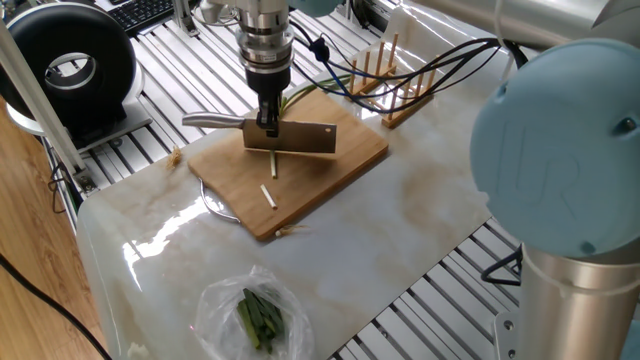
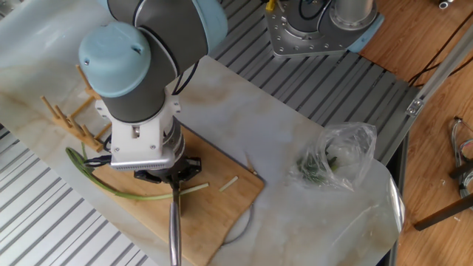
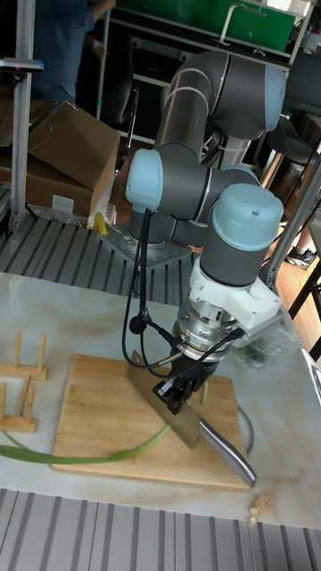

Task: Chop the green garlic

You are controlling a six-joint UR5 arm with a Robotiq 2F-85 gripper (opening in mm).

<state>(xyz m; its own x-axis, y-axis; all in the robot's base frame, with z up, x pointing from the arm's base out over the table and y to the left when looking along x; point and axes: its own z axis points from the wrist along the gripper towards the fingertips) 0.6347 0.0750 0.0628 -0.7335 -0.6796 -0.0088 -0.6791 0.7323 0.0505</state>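
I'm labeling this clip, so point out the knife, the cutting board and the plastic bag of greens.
knife (image 1: 305, 137): one fixed view, flat of the blade.
cutting board (image 1: 345, 160): one fixed view, bare wood right of the blade.
plastic bag of greens (image 2: 347, 151): the other fixed view, clear plastic on the bag's right side.
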